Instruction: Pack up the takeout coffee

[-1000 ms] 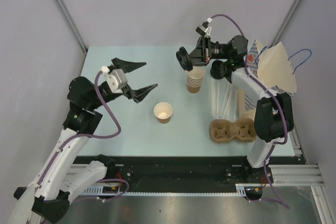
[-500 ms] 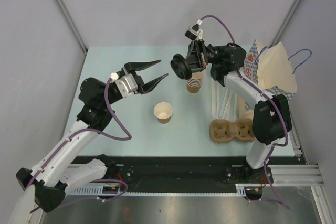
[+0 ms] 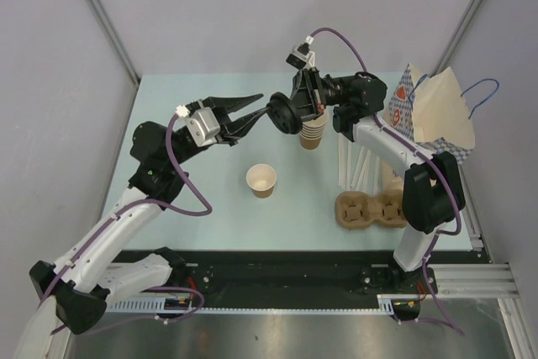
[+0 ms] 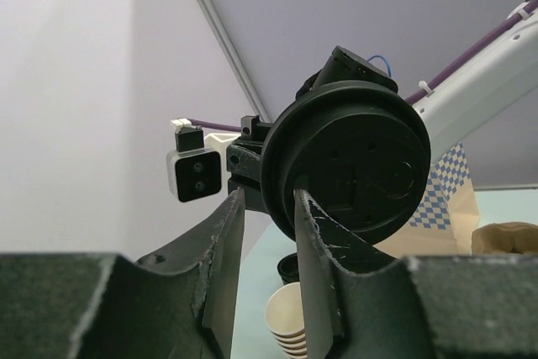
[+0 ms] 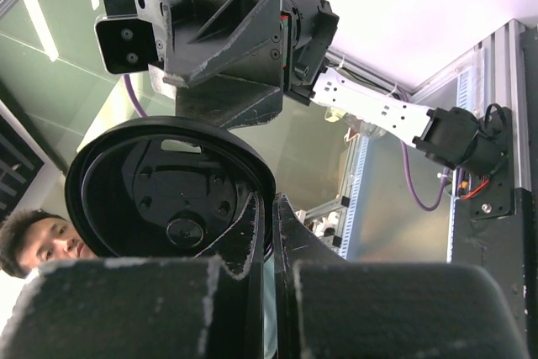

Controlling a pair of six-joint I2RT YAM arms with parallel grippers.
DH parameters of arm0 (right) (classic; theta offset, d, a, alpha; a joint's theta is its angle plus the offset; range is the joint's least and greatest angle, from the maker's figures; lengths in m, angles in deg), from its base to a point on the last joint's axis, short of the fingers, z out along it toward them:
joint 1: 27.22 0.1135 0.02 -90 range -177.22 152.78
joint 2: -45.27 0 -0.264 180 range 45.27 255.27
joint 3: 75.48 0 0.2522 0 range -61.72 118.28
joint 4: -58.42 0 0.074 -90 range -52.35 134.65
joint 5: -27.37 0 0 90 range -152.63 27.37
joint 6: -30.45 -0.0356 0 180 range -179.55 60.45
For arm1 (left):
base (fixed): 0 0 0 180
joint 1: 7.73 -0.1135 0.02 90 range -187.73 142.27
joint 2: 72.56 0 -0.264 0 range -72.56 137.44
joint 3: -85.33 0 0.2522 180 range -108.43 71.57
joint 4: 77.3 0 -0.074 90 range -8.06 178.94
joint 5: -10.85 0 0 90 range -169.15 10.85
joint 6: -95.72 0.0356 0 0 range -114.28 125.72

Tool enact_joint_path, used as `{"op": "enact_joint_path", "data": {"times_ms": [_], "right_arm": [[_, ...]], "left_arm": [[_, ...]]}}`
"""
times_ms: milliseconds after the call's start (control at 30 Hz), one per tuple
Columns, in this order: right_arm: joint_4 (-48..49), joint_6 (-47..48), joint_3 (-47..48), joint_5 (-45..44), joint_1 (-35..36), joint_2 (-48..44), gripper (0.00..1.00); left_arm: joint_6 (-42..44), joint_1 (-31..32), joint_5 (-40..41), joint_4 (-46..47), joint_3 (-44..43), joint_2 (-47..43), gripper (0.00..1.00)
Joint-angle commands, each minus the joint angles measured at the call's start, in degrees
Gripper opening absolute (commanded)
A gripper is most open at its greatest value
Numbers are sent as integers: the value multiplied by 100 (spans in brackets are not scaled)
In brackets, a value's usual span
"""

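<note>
Right pincer [image 3: 294, 112]: pinched tight on the rim of the black lid [image 3: 283, 115], holding it up in the air with its face turned toward the left. Left pincer [image 3: 263, 107]: narrow but with a gap showing, pointed at that lid from the left, fingertips [image 4: 220, 241] close to its edge; cannot tell about contact.

Looks like a hand-over in mid-air. Could drop the lid by letting go on the right before a firm hold on the left; would then land on or beside the stack of cups [image 3: 313, 134] close by, or roll off across the counter [image 3: 294, 216]. Could also twist or crack the thin plastic by pulling with both sides clamped. Risks knocking the two pincers together, with so little rim to share.

No lidded coffee anywhere in view. Judged to be the coffee-to-be: single open cup [image 3: 261, 180], upright on the counter, nearer the arm bases than the held lid and well apart from both pincers. Probably needs the lid pressed on before going to the cardboard carrier [image 3: 370, 210] or the paper bag [image 3: 437, 111] at the right
</note>
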Motion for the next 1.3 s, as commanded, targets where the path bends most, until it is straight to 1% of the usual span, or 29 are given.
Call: {"op": "enact_joint_path", "data": {"times_ms": [0, 300, 433, 500, 533, 633, 733, 767, 800, 867, 900, 933, 967, 1000, 1033, 1067, 1100, 1133, 1167, 1200, 1233, 1267], "right_arm": [[1636, -314, 93, -28, 35, -20, 0], [1644, -358, 84, -28, 97, 6, 0], [1644, -323, 84, 51, 158, -20, 0], [1644, -314, 93, 69, 167, -38, 0], [1644, -314, 84, 86, 176, -29, 0], [1644, -314, 84, 86, 176, -38, 0], [1627, -341, 84, 86, 150, -20, 1], [1627, -358, 84, 77, 123, -11, 12], [1618, -402, 93, 43, 27, 32, 42], [1583, -359, 84, -10, -122, 68, 64], [1270, -193, 93, -19, -314, 59, 76], [979, 305, 84, -2, -403, 50, 78], [637, 779, 84, 24, -491, 33, 79], [-402, 1245, 84, 42, -684, -28, 77], [-891, 2042, 75, 25, -764, -72, 77], [-1305, 2346, 67, -10, -869, -108, 78], [-2083, 2627, 49, -98, -966, -212, 81], [-2509, 3352, 58, -142, -1176, -266, 82], [-2913, 3664, 75, -203, -1291, -318, 84], [-3700, 4032, 110, -291, -1405, -380, 88], [-4100, 4376, 241, -301, -1641, -468, 89], [-4547, 5301, 347, -327, -1739, -495, 91]], "left_arm": [[-276, 48, 32, 250, -243, 66, 35], [-74, 197, -179, 74, -269, 93, 33], [-13, 206, -214, -75, -340, 119, 30], [-39, 206, -188, -171, -366, 145, 26], [-74, 206, -161, -181, -410, 163, 22], [-118, 206, -196, -269, -489, 198, 4], [-109, 215, -170, -479, -577, 198, 0], [-83, 206, -144, -723, -612, 198, 0], [4, 206, -144, -874, -664, 189, 0], [110, 197, -126, -1347, -770, 146, 0], [241, 197, -117, -1515, -805, 111, 0], [295, 197, -82, -1717, -832, 84, 0], [339, 180, 22, -2102, -867, 49, 0], [374, 145, 41, -2288, -911, 31, 0], [357, 110, 145, -2438, -929, 5, 0], [304, 14, 233, -2866, -972, 40, 0], [226, -40, 243, -3114, -1121, 75, 0], [173, -101, 269, -3377, -1226, 127, 0], [137, -180, 443, -3972, -1341, 215, 0], [93, -207, 550, -4291, -1594, 390, 0], [58, -242, 655, -4599, -1727, 522, 0], [23, -329, 769, -5211, -1850, 645, 0]]}}
